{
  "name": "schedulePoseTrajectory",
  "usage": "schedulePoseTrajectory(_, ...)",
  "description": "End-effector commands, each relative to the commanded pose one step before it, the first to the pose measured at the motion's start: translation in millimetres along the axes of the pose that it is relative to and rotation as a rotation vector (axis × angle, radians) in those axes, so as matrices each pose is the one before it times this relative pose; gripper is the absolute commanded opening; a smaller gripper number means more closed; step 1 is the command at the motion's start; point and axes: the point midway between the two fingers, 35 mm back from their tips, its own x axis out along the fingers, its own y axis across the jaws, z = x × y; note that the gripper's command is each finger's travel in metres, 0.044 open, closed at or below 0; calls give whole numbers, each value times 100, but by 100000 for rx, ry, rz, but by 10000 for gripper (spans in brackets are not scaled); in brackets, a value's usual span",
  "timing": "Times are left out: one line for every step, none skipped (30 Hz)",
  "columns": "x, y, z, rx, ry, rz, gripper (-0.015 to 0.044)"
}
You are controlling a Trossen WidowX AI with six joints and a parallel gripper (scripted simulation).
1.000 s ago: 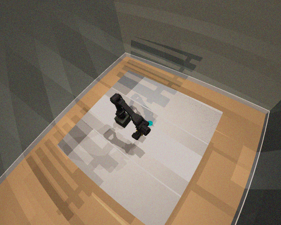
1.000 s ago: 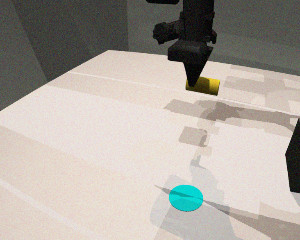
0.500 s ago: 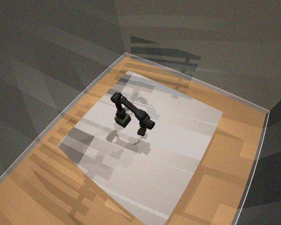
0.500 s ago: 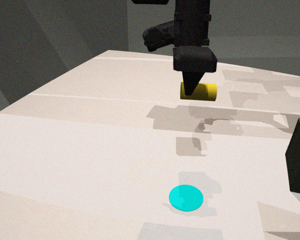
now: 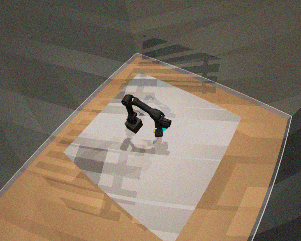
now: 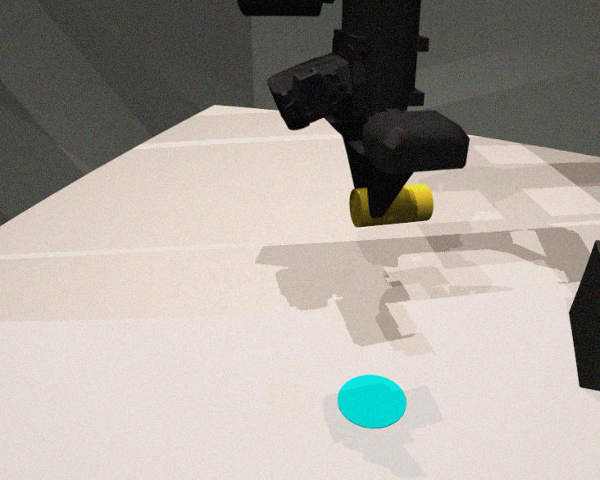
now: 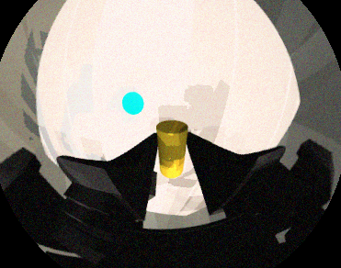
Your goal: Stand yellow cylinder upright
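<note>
My gripper is shut on the yellow tall cylinder and holds it lying level, clear of the table. The fingers point down and grip it near its middle. The cyan circle is a flat disc on the white mat. In the exterior view it lies nearer the camera than the cylinder. In the wrist view it lies ahead and to the left of the cylinder. In the top view the gripper hides most of the circle.
The arm's dark base block stands on the mat, right of the circle in the exterior view. Orange wooden floor surrounds the mat, bounded by a low pale rim.
</note>
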Motion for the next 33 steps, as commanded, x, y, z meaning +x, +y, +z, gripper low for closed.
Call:
schedulePoseTrajectory(-85, 1172, 355, -7322, -92, 736, 105)
schedulePoseTrajectory(-18, 292, 121, -1942, -3, 25, 105)
schedulePoseTrajectory(-18, 291, 123, -1942, -3, 24, 105)
schedulePoseTrajectory(-18, 290, 126, -1942, -3, 24, 105)
schedulePoseTrajectory(-18, 288, 128, -1942, -3, 23, 105)
schedulePoseTrajectory(-18, 287, 130, -1942, -3, 23, 105)
schedulePoseTrajectory(-18, 286, 133, -1942, -3, 23, 105)
schedulePoseTrajectory(-18, 284, 135, -1942, -3, 22, 105)
schedulePoseTrajectory(-18, 283, 137, -1942, -3, 22, 105)
schedulePoseTrajectory(-18, 282, 139, -1943, -3, 21, 105)
schedulePoseTrajectory(-18, 280, 142, -1943, -2, 21, 105)
schedulePoseTrajectory(-18, 279, 144, -1943, -2, 21, 105)
schedulePoseTrajectory(-18, 277, 146, -1943, -2, 20, 105)
schedulePoseTrajectory(-18, 276, 148, -1943, -2, 20, 105)
schedulePoseTrajectory(-18, 275, 150, -1943, -2, 19, 105)
schedulePoseTrajectory(-18, 273, 152, -1943, -2, 19, 105)
schedulePoseTrajectory(-18, 272, 155, -1943, -2, 19, 105)
schedulePoseTrajectory(-18, 270, 157, -1943, -1, 18, 105)
schedulePoseTrajectory(-17, 268, 159, -1943, -1, 18, 105)
schedulePoseTrajectory(-17, 267, 161, -1943, -1, 18, 105)
schedulePoseTrajectory(-17, 265, 163, -1943, -1, 17, 105)
schedulePoseTrajectory(-17, 264, 165, -1943, -1, 17, 105)
schedulePoseTrajectory(-17, 262, 167, -1943, 0, 17, 105)
schedulePoseTrajectory(-17, 261, 169, -1943, 0, 16, 105)
schedulePoseTrajectory(-17, 259, 171, -1943, 0, 16, 105)
schedulePoseTrajectory(-17, 257, 173, -1942, 0, 16, 105)
schedulePoseTrajectory(-14, 211, 145, -1608, 0, 13, 105)
schedulePoseTrajectory(-8, 126, 88, -965, 0, 7, 105)
schedulePoseTrajectory(-3, 42, 30, -322, 0, 2, 105)
schedulePoseTrajectory(0, 0, 0, 0, 0, 0, 105)
schedulePoseTrajectory(18, -6, 9, 57, -119, 40, 105)
schedulePoseTrajectory(54, -18, 26, 172, -357, 119, 105)
schedulePoseTrajectory(90, -30, 43, 285, -595, 196, 105)
